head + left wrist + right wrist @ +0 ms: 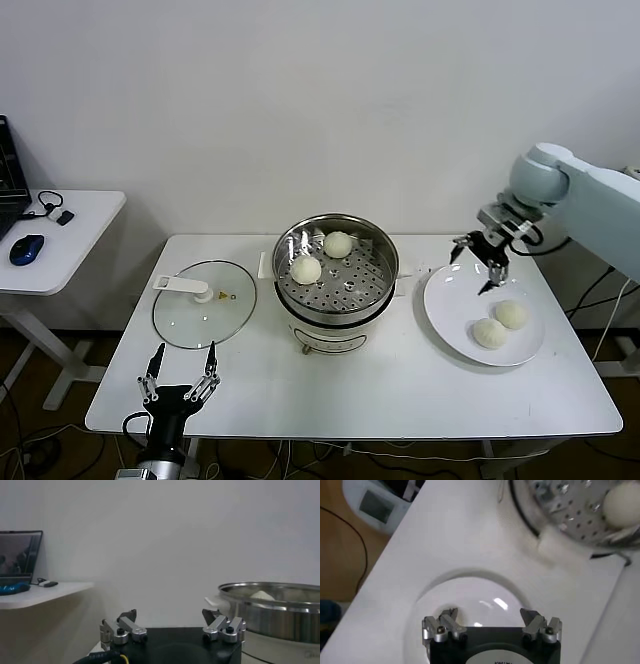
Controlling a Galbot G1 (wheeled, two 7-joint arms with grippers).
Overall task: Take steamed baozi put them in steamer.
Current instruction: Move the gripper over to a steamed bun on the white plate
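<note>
Steamer [336, 262]: round steel basket with perforated floor, seated on a white pot body at the centre of the tabletop [400, 385]. Uncovered.

Steamed baozi, in the steamer: two. One [306, 269] lies toward the robot's left side of the basket; the other [338, 243] lies toward the back. They sit near each other, apart.

Steamed baozi, on the plate: two. One [489, 333] is nearer the tabletop's front edge, the other [511, 314] just behind it; they appear to touch or nearly so.

Plate [450, 300]: white, round, on the tabletop to the right of the steamer, close beside it.

Glass lid [204, 315]: flat on the tabletop to the left of the steamer, white handle on top.

Right gripper [482, 263]: hovers over the rear edge of the plate, above and behind the two buns there. Fingers spread, holding nothing; the right wrist view shows bare plate under them.

Left gripper [181, 372]: raised above the front left edge of the tabletop, in front of the lid. Fingers spread, empty.

Side desk [70, 235]: white, further left, carrying a blue mouse [26, 248].
</note>
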